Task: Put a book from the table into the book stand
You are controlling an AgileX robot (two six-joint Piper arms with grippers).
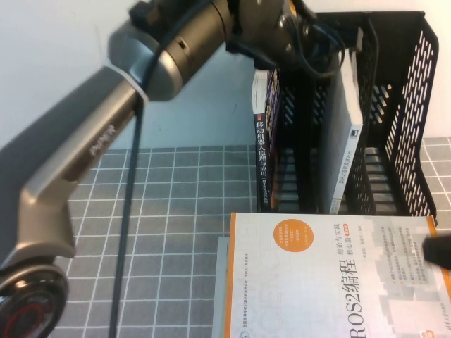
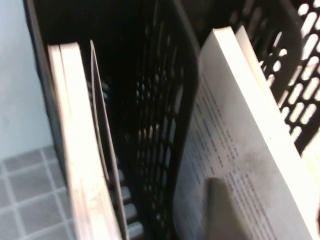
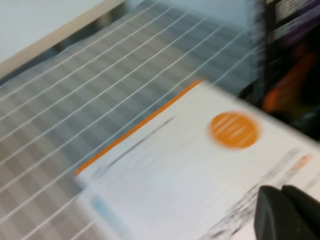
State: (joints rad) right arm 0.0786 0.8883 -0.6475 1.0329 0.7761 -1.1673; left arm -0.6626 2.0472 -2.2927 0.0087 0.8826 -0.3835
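Covering the table [image 1: 176,211], grey grid cloth lies bare at its left half. At the far edge the stand [image 1: 402,105] holds a dark-spined book [image 1: 262,151] in its left compartment and the book [image 1: 347,141] upright in the middle one; the right stands open. An ROS2 book [image 1: 331,282] lies flat in front. Above the stand hangs the left gripper [image 1: 303,32], jaws hidden, cannot tell. Over the ROS2 cover, the right gripper [image 3: 287,212] sits closed, empty.
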